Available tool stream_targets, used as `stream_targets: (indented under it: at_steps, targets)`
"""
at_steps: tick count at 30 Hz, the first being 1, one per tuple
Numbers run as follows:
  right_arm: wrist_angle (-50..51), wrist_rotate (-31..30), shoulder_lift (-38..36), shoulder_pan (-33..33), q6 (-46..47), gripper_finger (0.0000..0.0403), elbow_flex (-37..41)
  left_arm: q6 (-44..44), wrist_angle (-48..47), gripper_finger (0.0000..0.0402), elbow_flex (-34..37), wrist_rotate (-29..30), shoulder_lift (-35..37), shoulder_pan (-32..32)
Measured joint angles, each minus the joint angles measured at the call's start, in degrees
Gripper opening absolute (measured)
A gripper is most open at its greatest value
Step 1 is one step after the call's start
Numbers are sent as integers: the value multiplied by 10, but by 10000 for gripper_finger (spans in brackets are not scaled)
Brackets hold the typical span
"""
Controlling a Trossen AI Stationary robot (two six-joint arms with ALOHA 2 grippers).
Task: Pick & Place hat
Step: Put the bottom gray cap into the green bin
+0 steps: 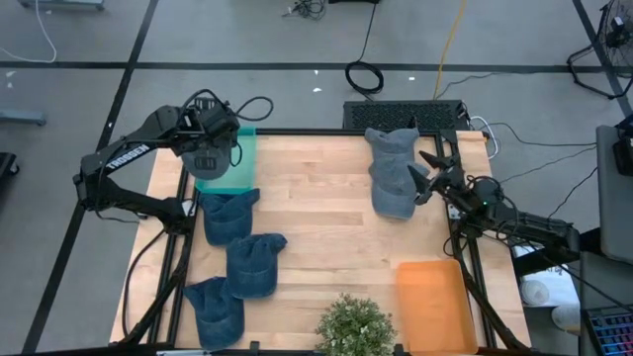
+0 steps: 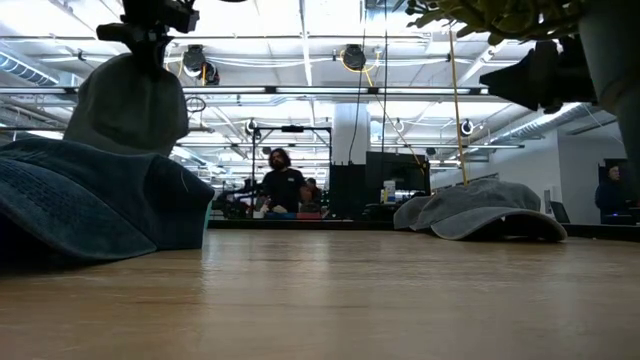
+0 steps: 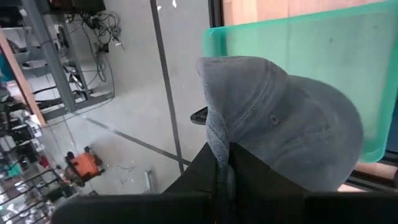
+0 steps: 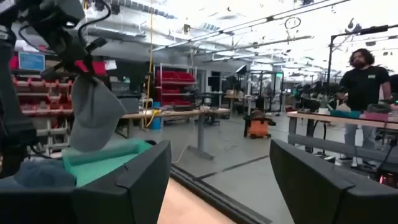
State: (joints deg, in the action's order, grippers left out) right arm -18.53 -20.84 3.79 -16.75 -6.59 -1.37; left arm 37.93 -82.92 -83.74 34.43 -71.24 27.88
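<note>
A grey hat [image 3: 286, 124] hangs from my left gripper [image 3: 222, 152], which is shut on it above the green tray [image 1: 229, 163] at the table's far left. In the low view the hat [image 2: 130, 105] hangs above a blue hat [image 2: 90, 200]. My right gripper [image 1: 427, 176] stands open at the table's right side, beside a pile of grey hats [image 1: 394, 173] that lie on the wood, and nothing is between its fingers [image 4: 134, 180]. My left gripper pinches a folded edge of the grey hat [image 3: 217, 140] between its two fingers, coming at it slanting down from above. The crown hangs below the fingers, clear of the green tray [image 3: 298, 43]. How many layers are in the pinch I cannot tell.
Three blue hats [image 1: 229, 216] [image 1: 255, 262] [image 1: 216, 311] lie along the table's left side. An orange tray [image 1: 433, 305] sits at the near right and a potted plant [image 1: 354, 326] at the near edge. A person [image 4: 364, 81] stands in the room beyond.
</note>
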Motion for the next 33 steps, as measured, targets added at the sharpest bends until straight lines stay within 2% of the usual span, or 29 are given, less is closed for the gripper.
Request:
stream_targets:
  at_steps: [6,16,19,26,33]
  targets:
    - [4,0,0,0,0,259,1,98,-28,23,0,3,0,0]
    - [4,0,0,0,-1,260,1,107,32,23,0,-39,0,-4]
    - [4,0,0,0,-1,259,1,111,59,23,1,-74,0,-3]
    - [4,0,0,0,-1,263,2,122,100,23,50,-95,0,-2]
    - [4,0,0,0,-1,259,2,125,126,23,122,-89,0,-2]
